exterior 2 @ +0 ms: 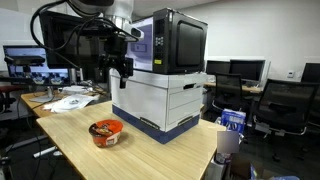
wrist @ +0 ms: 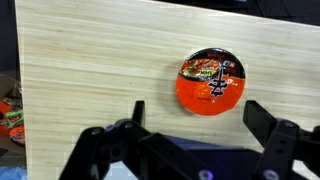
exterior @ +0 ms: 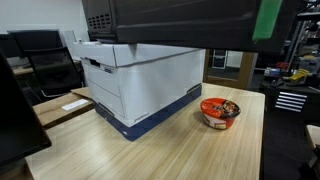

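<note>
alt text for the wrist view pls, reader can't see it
A red instant noodle bowl with a printed lid sits on a light wooden table, seen from above. The open end effector hangs over the table, empty, its two dark fingers at the bottom edge of the frame.

Table (wrist: 90, 70): pale wood-grain top, smooth, soft satin sheen. Noodle bowl (wrist: 211, 82): glossy printed film lid, red-orange. Box (exterior 2: 160, 100): matt white cardboard, blue base. Microwave (exterior 2: 180, 45): black casing, glossy door. Gripper (exterior 2: 120, 70): matt black, plastic-looking.
</note>
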